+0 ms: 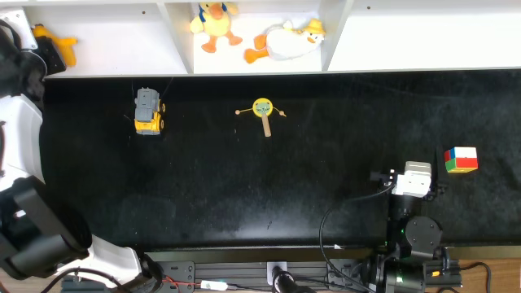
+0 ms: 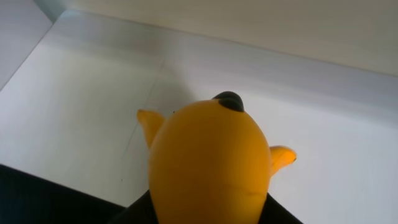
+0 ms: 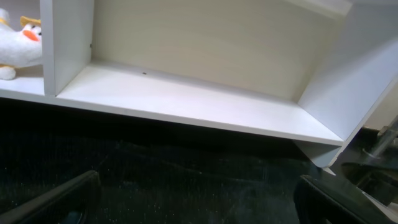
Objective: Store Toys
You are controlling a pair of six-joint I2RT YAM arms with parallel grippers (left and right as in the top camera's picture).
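Observation:
My left gripper point(image 1: 49, 50) is up in the left compartment of the white shelf point(image 1: 122, 61), partly open around a yellow plush toy point(image 1: 59, 39). In the left wrist view the plush toy point(image 2: 208, 162) bulges up between my dark fingers point(image 2: 134, 213), over the compartment's white floor. A yellow toy truck point(image 1: 149, 111), a small rattle drum point(image 1: 262, 110) and a coloured cube point(image 1: 461, 159) lie on the black mat. My right gripper point(image 1: 413, 175) is raised at the right, near the cube; it point(image 3: 199, 202) is open, with nothing between its fingers.
The middle compartment holds a yellow duck plush point(image 1: 214, 20) and a white duck plush point(image 1: 289, 39) point(image 3: 15, 46). The right compartment point(image 3: 199, 99) faces my right gripper. The black mat point(image 1: 269, 187) spreads between the shelf and the arm bases.

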